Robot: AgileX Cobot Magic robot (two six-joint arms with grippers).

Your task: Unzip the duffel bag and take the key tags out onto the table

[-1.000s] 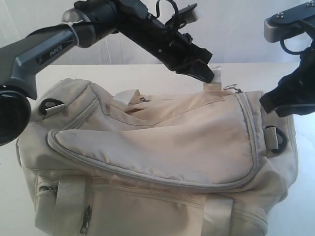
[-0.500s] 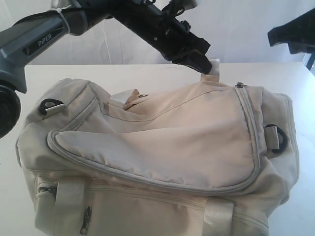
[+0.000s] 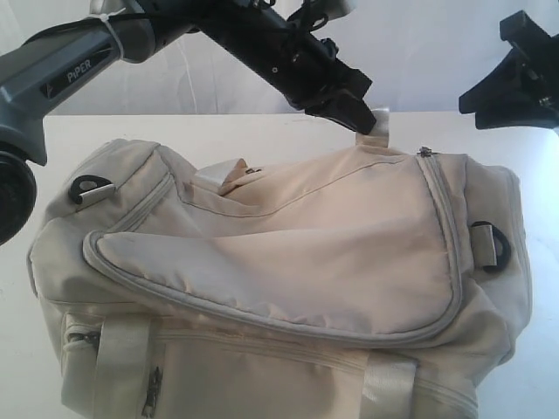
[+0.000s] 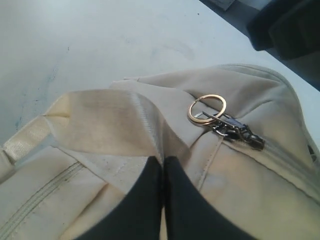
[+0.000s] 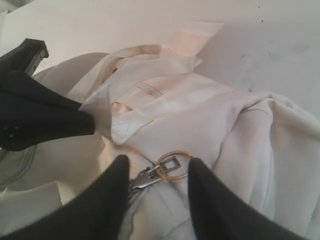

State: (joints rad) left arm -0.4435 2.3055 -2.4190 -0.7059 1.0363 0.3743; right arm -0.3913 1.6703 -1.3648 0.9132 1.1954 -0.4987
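The left gripper (image 4: 163,167) is pinched tight on a strap (image 4: 100,125) of the duffel bag (image 3: 288,253). The right gripper (image 5: 157,162) hangs parted and empty above the bag, with the white table (image 3: 218,131) beneath.

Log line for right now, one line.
left tool: shut on end tab | right tool: open, above zipper pull, not touching | bag: looks zipped | key tags: not in view

Your exterior view faces the long side of the duffel bag (image 3: 288,262), close and slightly above it. Both wrist views look down on the bag's top from very near, and both show its zipper ring (image 4: 207,108).
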